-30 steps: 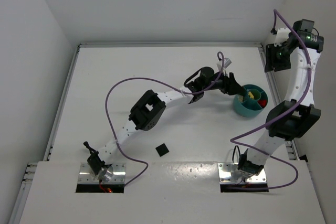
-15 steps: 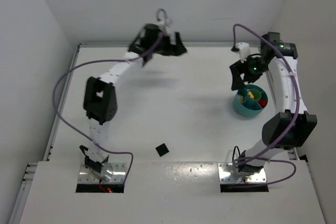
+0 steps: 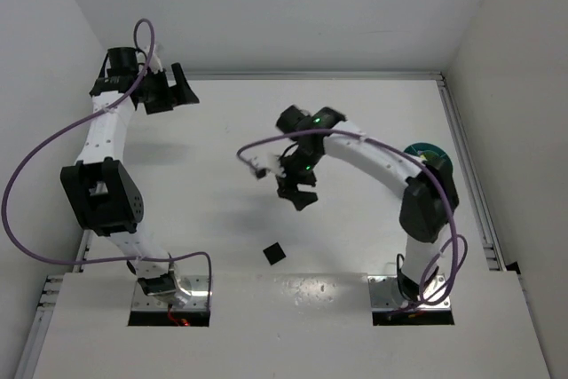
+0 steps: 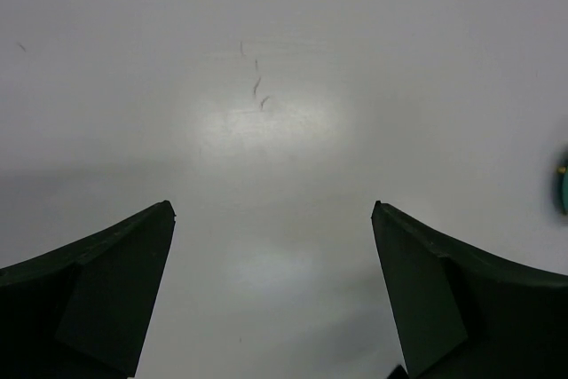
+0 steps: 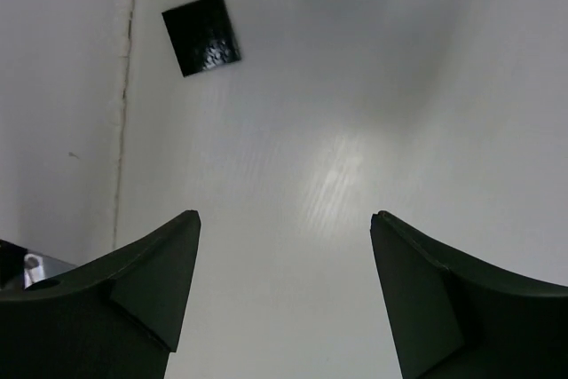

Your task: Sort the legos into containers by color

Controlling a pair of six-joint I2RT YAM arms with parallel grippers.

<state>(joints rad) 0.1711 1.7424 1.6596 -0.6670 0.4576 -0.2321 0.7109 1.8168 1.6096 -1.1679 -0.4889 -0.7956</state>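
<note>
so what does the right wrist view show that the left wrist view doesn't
Only the right wrist view: the black square lying flat, and a seam running down the left side. Only the left wrist view: a sliver of the teal dish at the right edge, plus faint scratches. Both: bare white table, and the view's own gripper, the right pincer and the left pincer, each open with nothing between its fingers.
</note>
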